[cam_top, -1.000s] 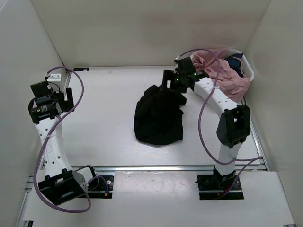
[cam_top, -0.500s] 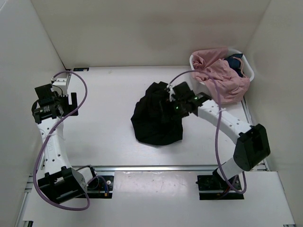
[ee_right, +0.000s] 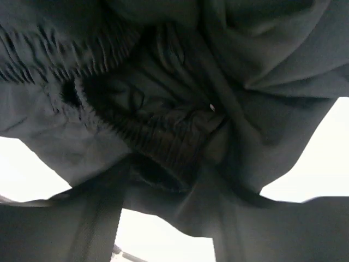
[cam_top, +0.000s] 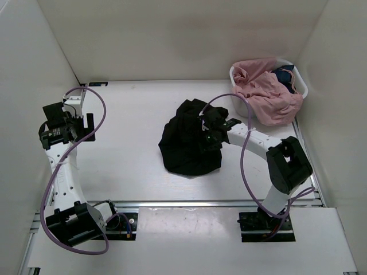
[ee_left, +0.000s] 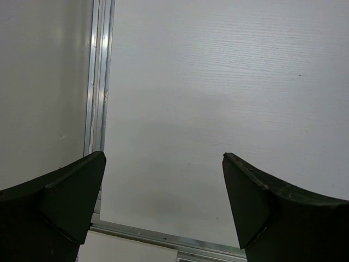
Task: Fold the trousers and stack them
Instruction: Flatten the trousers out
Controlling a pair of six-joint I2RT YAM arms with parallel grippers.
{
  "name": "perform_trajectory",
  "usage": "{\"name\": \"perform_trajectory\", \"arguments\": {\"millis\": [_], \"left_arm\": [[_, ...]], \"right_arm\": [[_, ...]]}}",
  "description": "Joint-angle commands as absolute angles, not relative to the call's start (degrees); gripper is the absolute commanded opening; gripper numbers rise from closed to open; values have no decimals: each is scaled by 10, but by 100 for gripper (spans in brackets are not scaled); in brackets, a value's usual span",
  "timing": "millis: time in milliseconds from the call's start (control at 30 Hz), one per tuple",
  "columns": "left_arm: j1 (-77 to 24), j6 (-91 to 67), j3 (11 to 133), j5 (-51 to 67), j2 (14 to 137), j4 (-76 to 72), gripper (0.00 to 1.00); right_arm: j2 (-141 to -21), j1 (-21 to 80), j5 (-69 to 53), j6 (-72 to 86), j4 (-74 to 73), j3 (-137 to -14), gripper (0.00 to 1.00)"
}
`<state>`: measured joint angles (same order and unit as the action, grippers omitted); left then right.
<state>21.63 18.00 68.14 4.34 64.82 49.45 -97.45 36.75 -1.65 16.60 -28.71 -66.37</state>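
The black trousers (cam_top: 189,143) lie in a crumpled heap at the middle of the table. My right gripper (cam_top: 209,133) is low on the heap's right upper side. In the right wrist view the trousers (ee_right: 174,109) fill the frame, with the gathered waistband and a tiny white speck showing. The right gripper (ee_right: 169,183) has its jaws half open and closing, pressed against the fabric, which bulges between them. My left gripper (cam_top: 85,125) is open and empty at the far left. In the left wrist view the left gripper (ee_left: 163,161) hangs over bare table.
A white basket (cam_top: 235,77) stands at the back right corner. A pink garment (cam_top: 266,91) spills over it, and a dark blue garment (cam_top: 285,76) lies inside. White walls enclose the table on three sides. A metal rail (ee_left: 97,82) runs along the left edge.
My right gripper moved from the heap's far top, near the basket, down and toward me onto its right side. The heap shifted slightly. The left arm lowered a little.
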Motion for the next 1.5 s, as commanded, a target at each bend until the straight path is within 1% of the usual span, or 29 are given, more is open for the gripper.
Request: {"name": "perform_trajectory", "arguments": {"millis": [0, 33, 67, 100, 167, 200, 300, 367, 400, 467, 500, 567, 600, 633, 667, 700, 733, 833, 900, 933, 1000, 1033, 1133, 1167, 1267, 1333, 1367, 1433, 1467], "left_arm": [[214, 184, 672, 52, 629, 499, 100], [214, 189, 671, 52, 629, 499, 100], [214, 189, 671, 52, 629, 499, 100], [214, 189, 671, 52, 629, 499, 100], [214, 189, 671, 47, 629, 499, 100], [214, 189, 671, 47, 629, 499, 100], [214, 194, 665, 47, 624, 499, 100], [214, 194, 665, 47, 624, 499, 100], [214, 194, 665, 47, 624, 499, 100], [214, 194, 665, 47, 624, 499, 100], [214, 194, 665, 47, 624, 499, 100], [214, 200, 665, 47, 624, 499, 100], [214, 200, 672, 47, 624, 499, 100], [214, 206, 678, 47, 624, 499, 100], [214, 207, 685, 47, 629, 499, 100], [214, 207, 691, 47, 629, 499, 100], [214, 207, 696, 47, 635, 499, 100], [214, 213, 725, 58, 642, 499, 100], [214, 218, 741, 65, 649, 505, 100], [214, 218, 758, 74, 657, 511, 100], [214, 223, 776, 90, 666, 512, 100], [214, 223, 794, 96, 675, 518, 100], [214, 242, 820, 146, 692, 537, 100], [214, 252, 837, 166, 700, 546, 100], [208, 305, 850, 255, 707, 585, 100], [200, 345, 845, 280, 713, 598, 100], [168, 357, 845, 267, 721, 617, 100], [90, 367, 817, 203, 756, 632, 100], [57, 367, 803, 176, 756, 632, 100]], "right_arm": [[-990, 367, 4, 178, -258, -700, 48], [-991, 367, 4, 172, -264, -706, 42], [-998, 367, 4, 172, -275, -711, 23], [-998, 367, 4, 172, -281, -726, 15], [-998, 373, 4, 166, -303, -751, 1], [-998, 379, 15, 161, -333, -769, 0], [-991, 406, 61, 143, -412, -857, 0], [-991, 415, 55, 137, -450, -901, 0], [-991, 422, 46, 137, -468, -944, 0], [-991, 428, -24, 137, -511, -995, 0], [-991, 435, -53, 137, -519, -1055, 0], [-997, 441, -120, 155, -519, -1126, 0], [-997, 441, -196, 171, -472, -1157, 0], [-997, 441, -232, 192, -433, -1201, 0], [-990, 446, -259, 250, -383, -1209, 0], [-974, 446, -273, 280, -272, -1209, 0], [-965, 455, -273, 306, -219, -1209, 0], [-933, 477, -168, 380, -63, -1187, 0], [-927, 493, -122, 409, -4, -1181, 0], [-921, 499, -67, 409, 29, -1181, 0], [-916, 517, -11, 394, 44, -1187, 0], [-911, 517, 39, 384, 57, -1195, 0], [-916, 523, 96, 311, 57, -1229, 0], [-916, 523, 118, 289, 41, -1261, 0], [-898, 492, 234, 260, -6, -1272, 0], [-865, 467, 273, 281, -71, -1221, 0], [-854, 435, 295, 300, -106, -1201, 0], [-810, 381, 350, 364, -280, -1131, 0], [-797, 363, 365, 386, -312, -1062, 0]]}}
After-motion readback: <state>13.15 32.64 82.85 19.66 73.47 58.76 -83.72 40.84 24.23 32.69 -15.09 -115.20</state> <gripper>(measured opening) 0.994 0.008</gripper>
